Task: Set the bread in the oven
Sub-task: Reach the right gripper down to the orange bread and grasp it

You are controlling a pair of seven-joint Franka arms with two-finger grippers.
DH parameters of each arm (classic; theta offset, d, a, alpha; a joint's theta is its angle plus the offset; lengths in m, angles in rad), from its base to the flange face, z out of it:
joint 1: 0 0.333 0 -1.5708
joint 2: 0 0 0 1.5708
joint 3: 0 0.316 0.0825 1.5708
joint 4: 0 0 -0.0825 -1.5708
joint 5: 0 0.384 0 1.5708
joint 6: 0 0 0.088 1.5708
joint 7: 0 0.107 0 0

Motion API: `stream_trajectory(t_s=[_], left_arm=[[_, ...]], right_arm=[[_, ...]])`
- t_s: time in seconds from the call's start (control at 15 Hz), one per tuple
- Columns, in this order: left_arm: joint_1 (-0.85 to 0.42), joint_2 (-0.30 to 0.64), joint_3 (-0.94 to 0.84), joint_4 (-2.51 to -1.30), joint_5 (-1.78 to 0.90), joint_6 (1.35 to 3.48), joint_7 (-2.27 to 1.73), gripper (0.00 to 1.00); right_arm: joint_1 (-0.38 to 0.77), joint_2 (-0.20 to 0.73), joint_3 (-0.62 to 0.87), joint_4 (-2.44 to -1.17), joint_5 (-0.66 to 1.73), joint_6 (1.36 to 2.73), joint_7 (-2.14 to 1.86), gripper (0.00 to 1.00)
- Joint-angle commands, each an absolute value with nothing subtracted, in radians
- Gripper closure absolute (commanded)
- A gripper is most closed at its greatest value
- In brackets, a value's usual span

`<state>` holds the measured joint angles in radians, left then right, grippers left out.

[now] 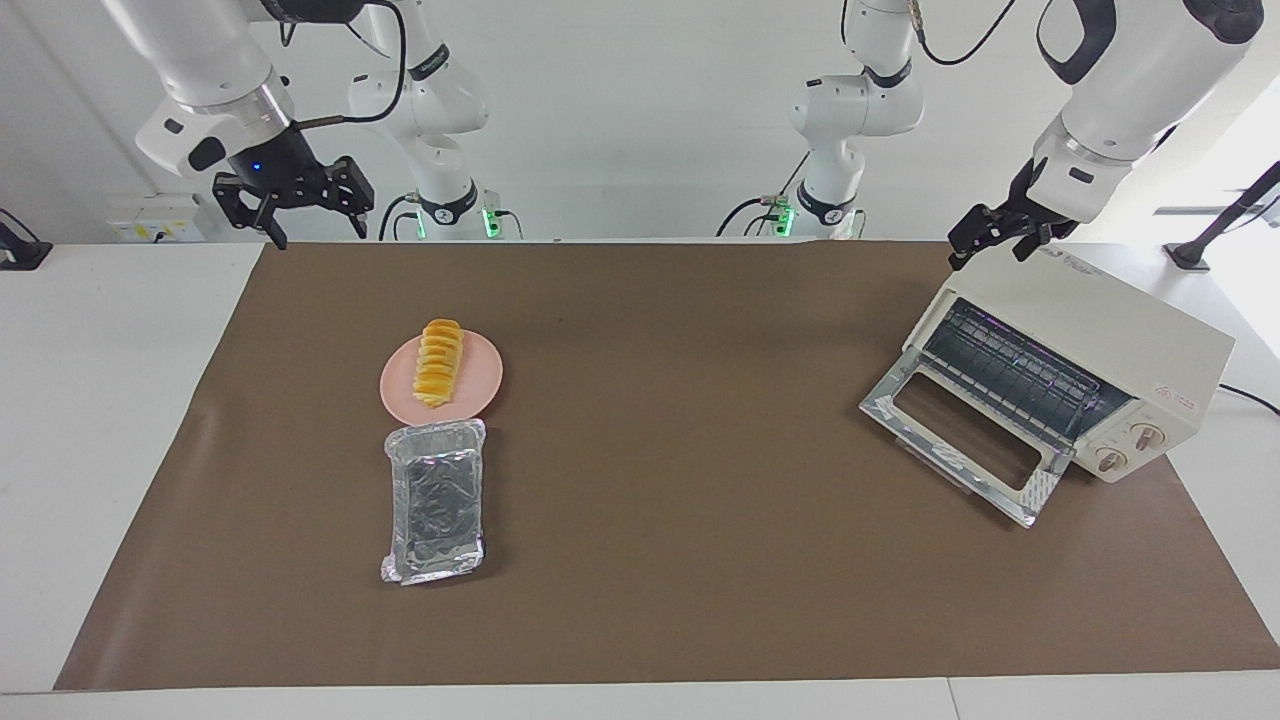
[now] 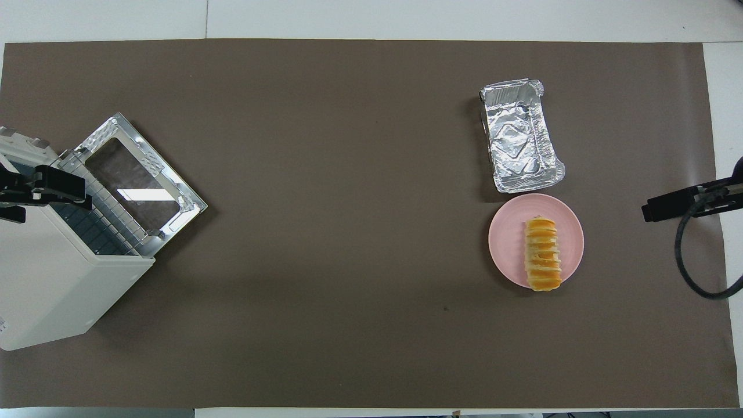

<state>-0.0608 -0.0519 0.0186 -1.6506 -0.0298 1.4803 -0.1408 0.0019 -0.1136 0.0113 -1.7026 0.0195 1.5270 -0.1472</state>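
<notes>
The bread [image 1: 440, 362], a ridged yellow-orange loaf, lies on a round pink plate [image 1: 485, 385] toward the right arm's end of the table; it also shows in the overhead view [image 2: 543, 261]. The cream-white oven [image 1: 1100, 340] stands toward the left arm's end, its glass door [image 1: 960, 440] dropped open and the wire rack showing. My right gripper [image 1: 312, 228] is open and empty, up in the air over the mat's edge, apart from the bread. My left gripper [image 1: 988, 250] is open and empty, over the oven's top [image 2: 58, 284].
A crinkled silver foil tray [image 1: 437, 500] lies beside the plate, farther from the robots; it also shows in the overhead view [image 2: 519, 136]. A brown mat [image 1: 680, 560] covers the table. Two more arms stand unused between my arms' bases.
</notes>
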Motion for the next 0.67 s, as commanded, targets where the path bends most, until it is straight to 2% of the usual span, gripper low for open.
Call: stream_trajectory(t_s=[0.0, 0.2, 0.47, 0.6], left_arm=[[-0.049, -0.077, 0.012, -1.680, -0.037, 1.500, -0.138, 0.00], [-0.049, -0.077, 0.012, -1.680, -0.037, 1.500, -0.138, 0.00], [-0.049, -0.077, 0.011, -1.680, -0.037, 1.500, -0.138, 0.00], [-0.049, -0.077, 0.011, -1.680, -0.037, 1.500, -0.138, 0.00]], right_arm=[[0.044, -0.178, 0.020, -1.948, 0.037, 1.714, -0.146, 0.00], [0.112, -0.137, 0.020, -2.121, 0.037, 1.940, -0.114, 0.00], [0.114, -0.034, 0.020, -2.252, 0.037, 2.227, -0.123, 0.00], [0.112, -0.008, 0.020, -2.279, 0.035, 2.296, -0.143, 0.00]])
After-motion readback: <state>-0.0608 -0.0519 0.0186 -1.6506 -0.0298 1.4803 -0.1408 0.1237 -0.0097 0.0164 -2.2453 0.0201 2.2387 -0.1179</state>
